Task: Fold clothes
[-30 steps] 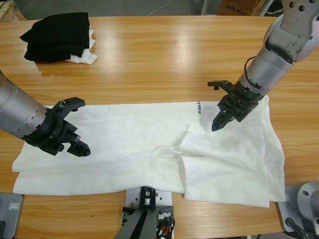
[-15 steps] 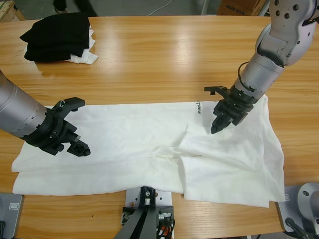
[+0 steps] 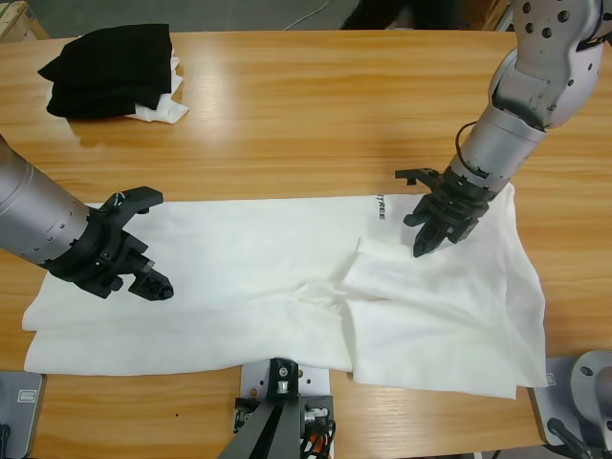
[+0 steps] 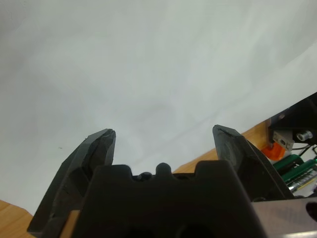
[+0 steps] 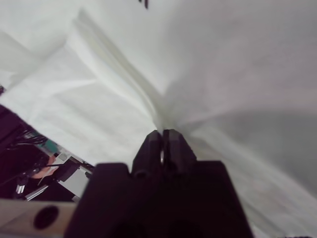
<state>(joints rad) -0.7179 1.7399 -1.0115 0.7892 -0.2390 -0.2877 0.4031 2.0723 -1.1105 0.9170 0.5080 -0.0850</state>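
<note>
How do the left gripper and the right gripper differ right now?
The left gripper has its jaws spread wide and holds nothing, while the right gripper is shut, with a ridge of the white T-shirt running into its tips. In the high view the left gripper sits at one end of the shirt, the right gripper toward the other end by a folded-over flap. Both are black and over the shirt.
</note>
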